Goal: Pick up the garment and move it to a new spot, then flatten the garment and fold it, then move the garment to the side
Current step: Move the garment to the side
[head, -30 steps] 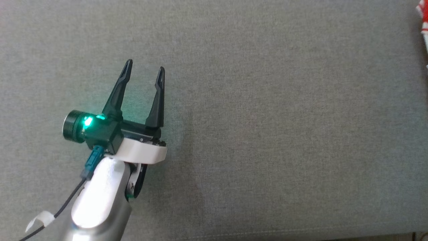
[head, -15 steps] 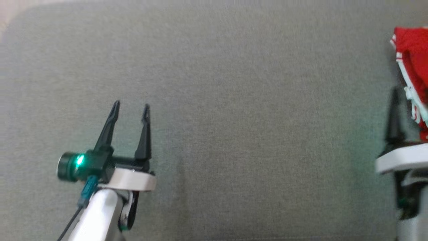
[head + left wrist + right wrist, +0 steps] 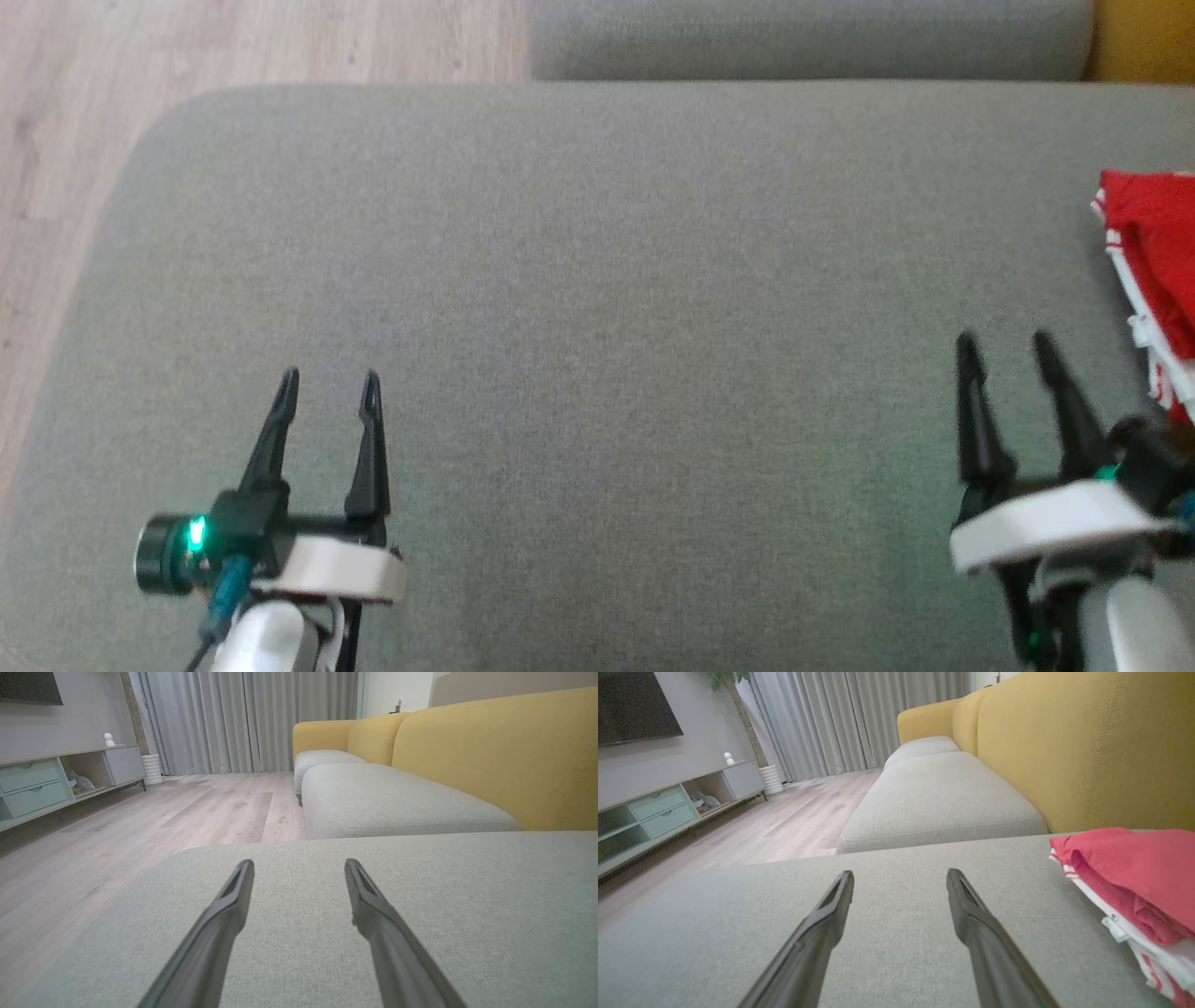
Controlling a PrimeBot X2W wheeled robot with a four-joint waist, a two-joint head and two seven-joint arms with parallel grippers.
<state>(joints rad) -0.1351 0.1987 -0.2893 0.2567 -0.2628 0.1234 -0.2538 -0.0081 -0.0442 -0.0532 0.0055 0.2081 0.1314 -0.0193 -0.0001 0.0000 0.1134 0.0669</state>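
The left gripper hovers low over the grey cushion with its two dark fingers spread wide and nothing between them. The right gripper stands the same way, parted and empty, at the other side of the seat. Just beyond the right gripper's outer finger lies the garment, red with white striped trim. It rests in layers at the right end of the cushion, close under the yellow backrest, and part of it runs out of frame. No finger touches it. The wide middle of the cushion is bare cloth, and the wooden floor shows past its rounded left corner. A layered pile at the side would suit a garment already folded and set aside, and it would equally suit one bundled there waiting to be lifted. The visible edge does not settle whether the layers are a neat fold or a loose heap. In either case the care falls on the right arm, which should keep its fingertips from catching the trim or dragging the layers by accident.
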